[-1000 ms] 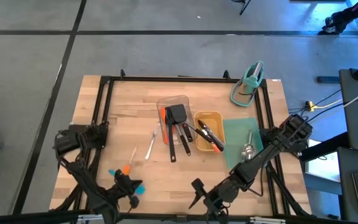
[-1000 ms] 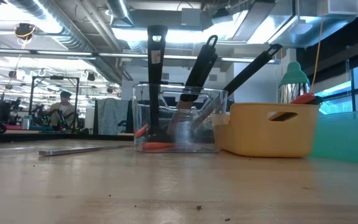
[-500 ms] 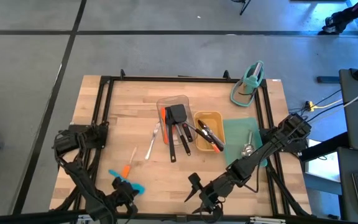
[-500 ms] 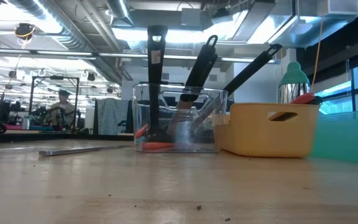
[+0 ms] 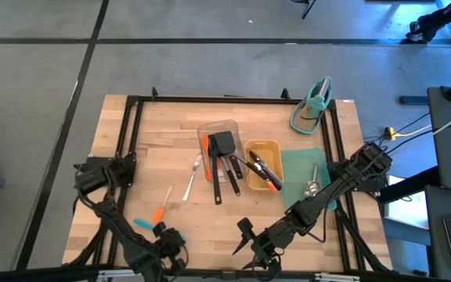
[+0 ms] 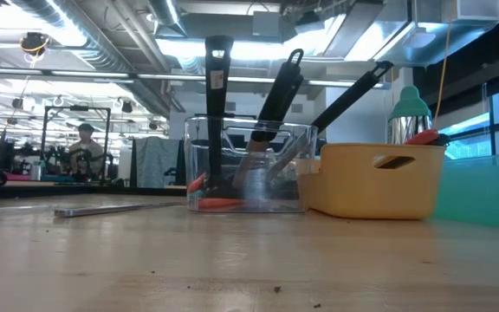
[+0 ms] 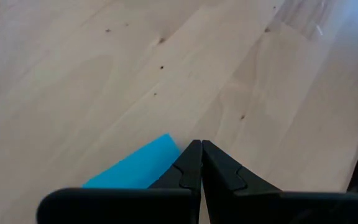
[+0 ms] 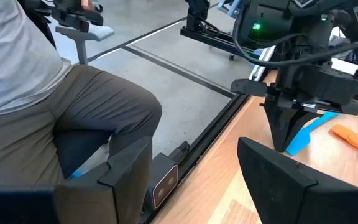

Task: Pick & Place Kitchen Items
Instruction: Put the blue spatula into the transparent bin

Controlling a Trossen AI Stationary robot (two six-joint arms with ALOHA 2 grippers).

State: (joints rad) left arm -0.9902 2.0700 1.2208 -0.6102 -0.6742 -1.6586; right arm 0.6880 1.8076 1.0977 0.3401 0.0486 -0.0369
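Note:
My left gripper (image 5: 165, 237) is near the table's near-left corner, shut on a blue spatula (image 5: 142, 223). The spatula's blue blade (image 7: 135, 167) shows beside the fingers in the left wrist view. An orange spatula (image 5: 158, 213) with a clear handle lies flat on the wood just beyond it. My right gripper (image 5: 245, 235) hovers open near the near edge at mid-table, touching nothing. Black turners stand in the clear tray (image 5: 229, 127). Tongs lie in the yellow tray (image 5: 250, 146). One steel fork (image 5: 190, 184) lies on the wood. My left gripper comes at the blue spatula (image 8: 309, 129) from above, fingers pointing down and closed together. The blue blade (image 7: 143, 163) sticks out to one side below the fingers (image 7: 188, 163). The left finger hides the contact itself. Whether the spatula is clear of the wood, I cannot tell.
A green mat (image 5: 296, 168) with a steel spoon (image 5: 312, 188) lies right of the yellow tray. A teal stand (image 5: 313, 106) sits at the far right corner. Black frame rails (image 5: 129, 133) border the table. A seated person (image 8: 55, 99) is beyond the near edge.
My left gripper has shifted a little toward the table's near edge, still shut, and the blue spatula has shifted with it. My right gripper has edged slightly toward the table's left and then held still.

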